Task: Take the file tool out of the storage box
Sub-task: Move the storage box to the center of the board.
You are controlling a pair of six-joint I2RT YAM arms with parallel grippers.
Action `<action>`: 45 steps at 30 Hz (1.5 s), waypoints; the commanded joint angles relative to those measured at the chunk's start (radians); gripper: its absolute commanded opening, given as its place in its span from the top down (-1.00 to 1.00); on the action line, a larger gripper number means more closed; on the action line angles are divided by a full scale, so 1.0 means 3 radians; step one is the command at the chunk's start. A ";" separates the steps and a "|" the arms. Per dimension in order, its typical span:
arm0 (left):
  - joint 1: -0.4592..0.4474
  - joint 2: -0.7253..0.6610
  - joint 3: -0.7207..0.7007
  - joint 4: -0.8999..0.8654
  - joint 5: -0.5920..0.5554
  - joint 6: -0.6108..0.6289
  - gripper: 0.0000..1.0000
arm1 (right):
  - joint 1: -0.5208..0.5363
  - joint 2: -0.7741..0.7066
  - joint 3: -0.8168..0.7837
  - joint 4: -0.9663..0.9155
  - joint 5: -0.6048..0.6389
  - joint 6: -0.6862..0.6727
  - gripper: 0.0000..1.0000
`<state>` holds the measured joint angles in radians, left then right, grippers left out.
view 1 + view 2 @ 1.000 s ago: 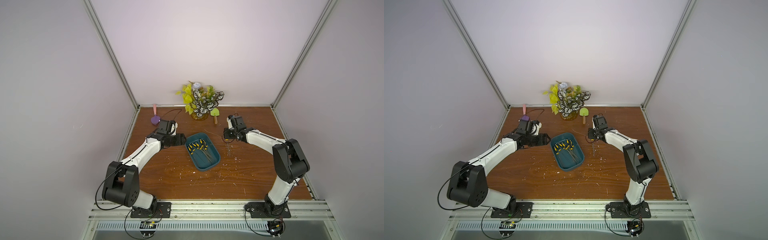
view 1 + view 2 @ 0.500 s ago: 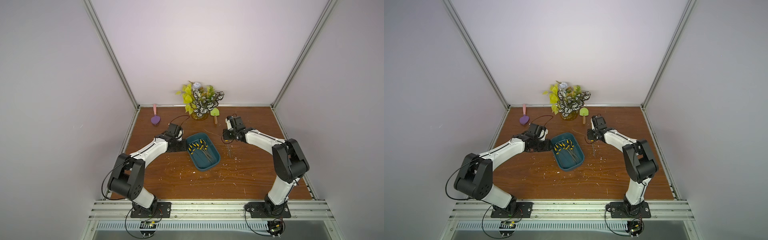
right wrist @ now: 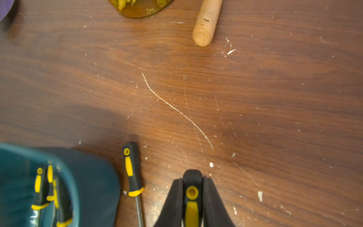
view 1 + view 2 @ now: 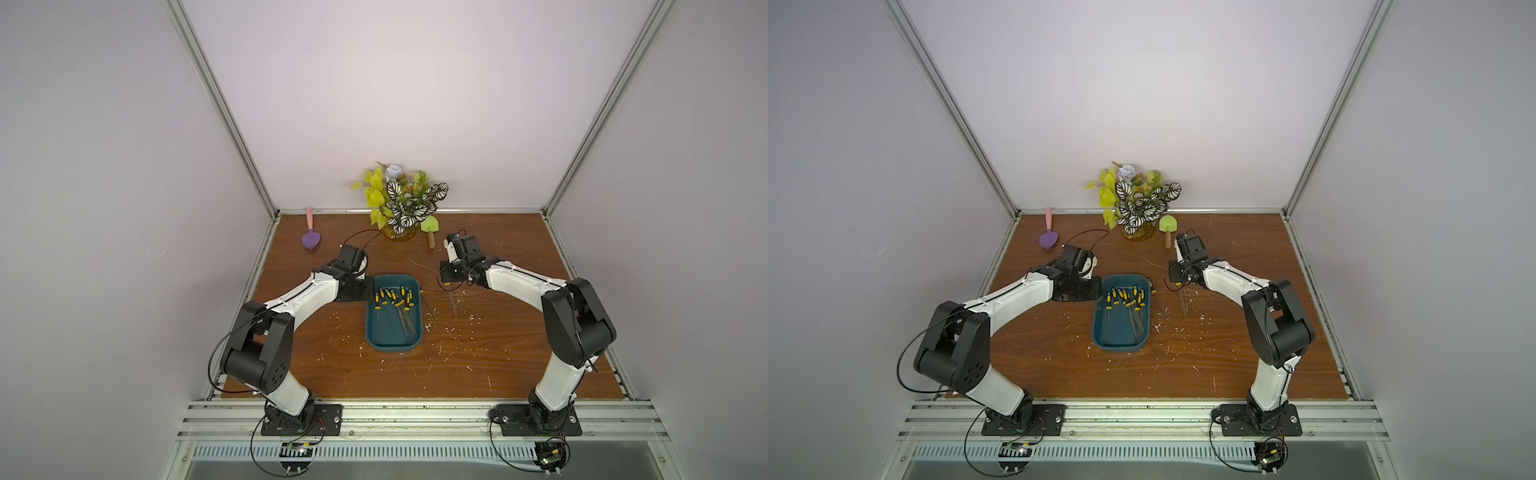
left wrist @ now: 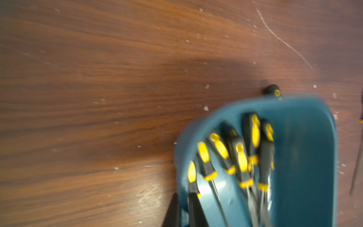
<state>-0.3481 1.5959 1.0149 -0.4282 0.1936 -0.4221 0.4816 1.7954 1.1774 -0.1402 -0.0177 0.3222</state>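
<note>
1. The right claw (image 3: 192, 181) is clamped on the black-and-yellow handle of the held file (image 3: 192, 198). One finger presses each side, and the handle's end pokes out just past the fingertips.
2. In a top view the held file (image 4: 454, 305) shows as a thin shaft pointing toward the near edge. It is outside the storage box (image 4: 394, 348) and to its right. Whether its tip touches the table (image 4: 498, 357) cannot be told.
3. The left claw (image 5: 183, 198) is closed across the box's left wall, toward the far end. One finger (image 5: 172, 211) is outside and the other inside, with the teal wall pinched between them. This view is blurred, so I cannot tell whether the inner finger also touches the nearest handle.
4. The storage box sits mid-table between the two arms, its long sides running far to near.
5. Inside it lie the boxed files (image 4: 395, 300). Their yellow-and-black handles are bunched at the far end, and the shafts cross one another toward the near end.
6. A loose file (image 3: 131, 171) lies on the table just right of the box, between the box and the held file. Its handle points far.
7. Farther out, a potted plant (image 4: 401, 203) stands at the middle of the far edge. A green spatula (image 4: 430, 226) lies just to its right and a purple spatula (image 4: 311, 239) in the far left corner. White flecks dot the wood.
</note>
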 commanded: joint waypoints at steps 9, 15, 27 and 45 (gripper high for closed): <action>0.0379 -0.0097 0.0156 -0.0432 -0.0457 0.0440 1.00 | 0.0346 0.0210 0.0098 0.0089 0.0139 0.0208 1.00; 0.0545 -0.0043 0.0258 -0.0495 -0.0689 0.0750 1.00 | 0.0399 0.0321 0.0154 0.0160 0.0262 0.0337 1.00; 0.0818 0.0187 0.0438 -0.0378 -0.0415 0.1039 1.00 | 0.0409 0.0513 0.0332 0.0326 0.0479 0.0052 1.00; 0.0859 0.0152 0.0365 -0.0276 -0.0428 0.1035 1.00 | 0.0595 0.0683 0.0371 0.0302 0.0443 0.0587 1.00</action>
<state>-0.1078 1.6516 1.1210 -0.5407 0.0715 -0.1253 0.6495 2.0125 1.2716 -0.0483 0.1005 0.4335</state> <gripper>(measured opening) 0.091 0.187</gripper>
